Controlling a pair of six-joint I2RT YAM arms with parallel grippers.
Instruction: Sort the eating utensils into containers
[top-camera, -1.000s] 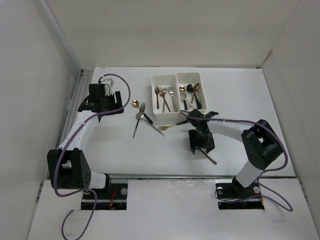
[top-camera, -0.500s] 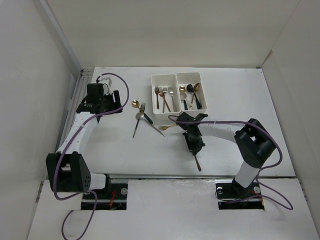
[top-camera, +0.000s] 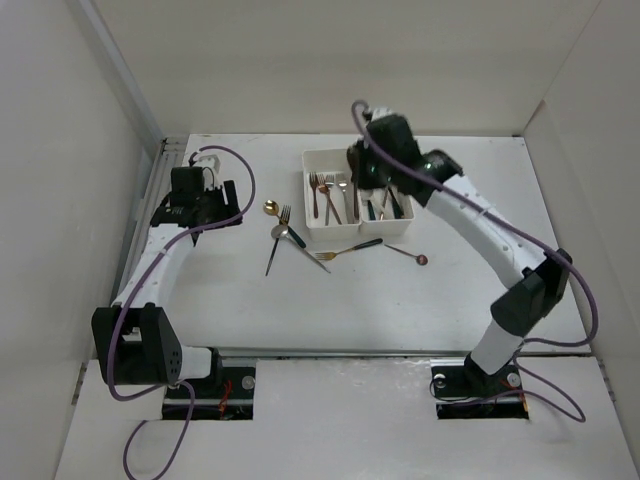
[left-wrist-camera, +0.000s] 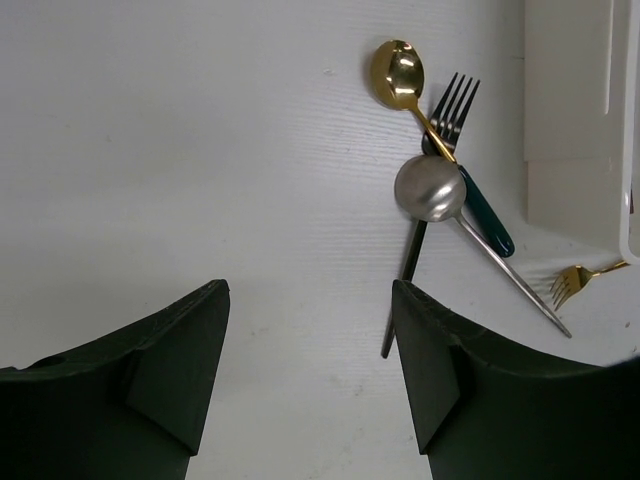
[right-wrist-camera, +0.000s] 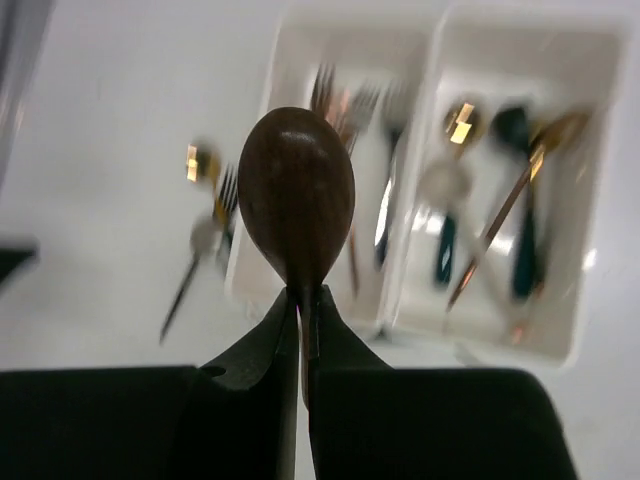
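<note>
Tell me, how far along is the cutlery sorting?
Partly done. Forks already lie in the left bin and spoons in the right bin. The right claw holds a brown spoon over the bins. Left on the table: a gold spoon, fork and silver spoon crossed together, a gold fork, a small spoon.

Two white bins (top-camera: 330, 238); three spoons (left-wrist-camera: 397, 70) and two forks (left-wrist-camera: 455, 98) lie loose on the table (left-wrist-camera: 200, 150); the right gripper (right-wrist-camera: 303, 300) holds another spoon (right-wrist-camera: 296, 190).

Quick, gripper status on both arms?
Left gripper: open, holding nothing.
Right gripper: shut on a dark copper spoon, above the bins.
</note>
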